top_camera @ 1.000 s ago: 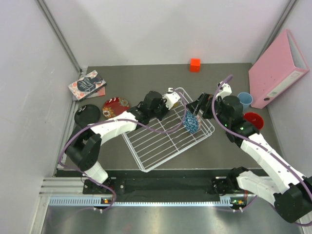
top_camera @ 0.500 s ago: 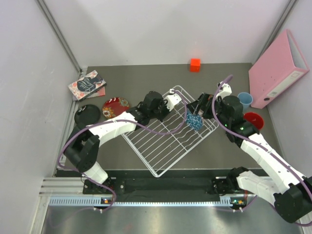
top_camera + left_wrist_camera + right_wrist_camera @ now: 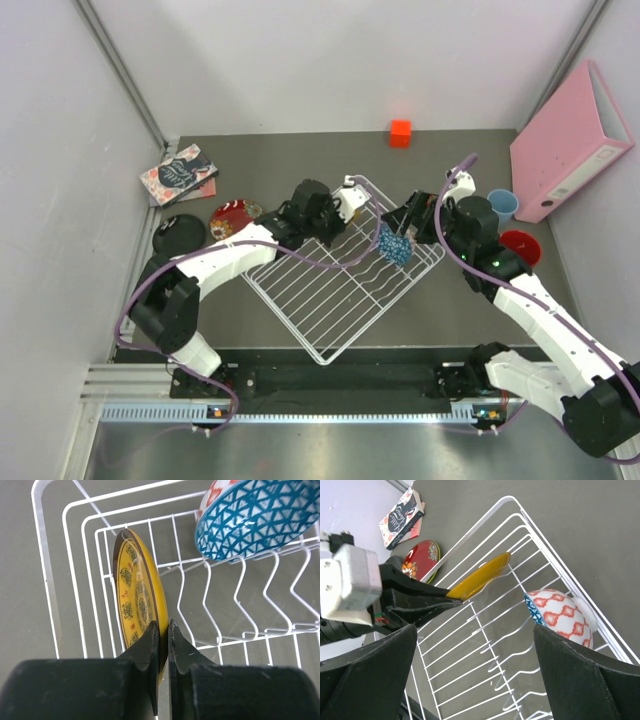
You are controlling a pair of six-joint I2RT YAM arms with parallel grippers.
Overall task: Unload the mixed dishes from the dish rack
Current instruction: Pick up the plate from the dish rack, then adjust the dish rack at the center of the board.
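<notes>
The top external camera looks down from above and behind the arms and takes in the whole table [image 3: 250, 160]; the arm bases [image 3: 195, 380] sit along the bottom edge, the dish rack [image 3: 335, 285] at frame centre. The left wrist camera looks along its own fingers [image 3: 147, 650] at close range into a rack corner: yellow plate [image 3: 135, 595] centre left, blue patterned bowl [image 3: 255, 517] upper right. The right wrist camera faces across the rack from farther back, its fingers [image 3: 365, 680] dark in both lower corners. All three views share rack and bowl; both wrist views share the plate; the right wrist view also shows the left gripper [image 3: 456, 596] at centre left
</notes>
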